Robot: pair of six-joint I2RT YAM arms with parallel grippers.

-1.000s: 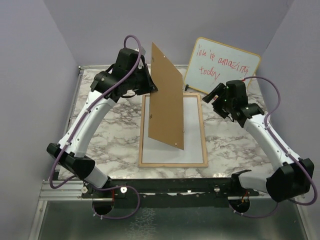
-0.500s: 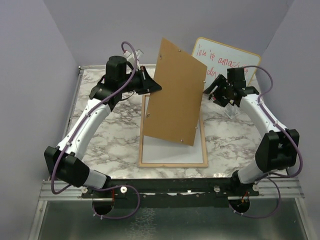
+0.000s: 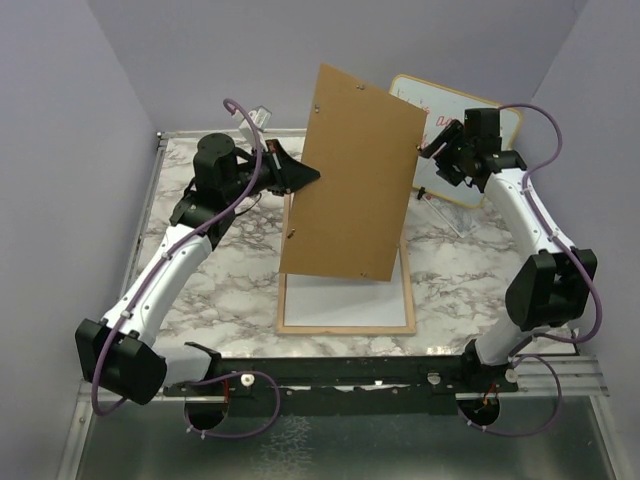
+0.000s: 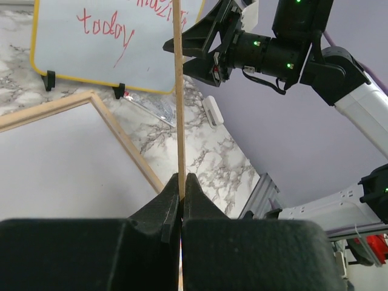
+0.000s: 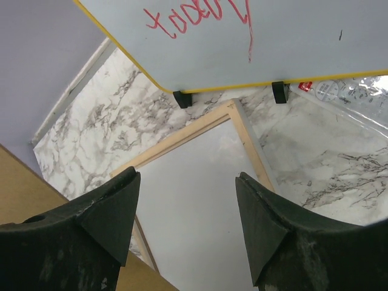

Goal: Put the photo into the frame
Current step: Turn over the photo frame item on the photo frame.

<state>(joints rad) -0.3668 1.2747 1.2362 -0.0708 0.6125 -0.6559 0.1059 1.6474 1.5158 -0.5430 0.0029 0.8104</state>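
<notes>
vs a second ago: left gripper has turned almost in place and the brown backing board it carries has turned from near edge-on to almost face-on to the top camera; it also sits higher and now covers the left part of the whiteboard. Right arm has come up from the right of the frame to the board's upper right edge. Left gripper: clenched on the board's left edge, fingers pinched tight on the thin panel in the left wrist view. Board is off the table, tilted, lower edge hanging over the frame. Frame lies flat at table centre, light wood rails up, pale blank surface inside. Right gripper: jaws apart, nothing between them in its own wrist view; the board's corner sits outside its left finger, and I cannot tell whether they touch. Hidden: the top half of the frame is behind the board in the top view; the photo cannot be made out in any view; whiteboard writing is only partly readable; a clear plastic item by the whiteboard's feet is too indistinct to identify.
</notes>
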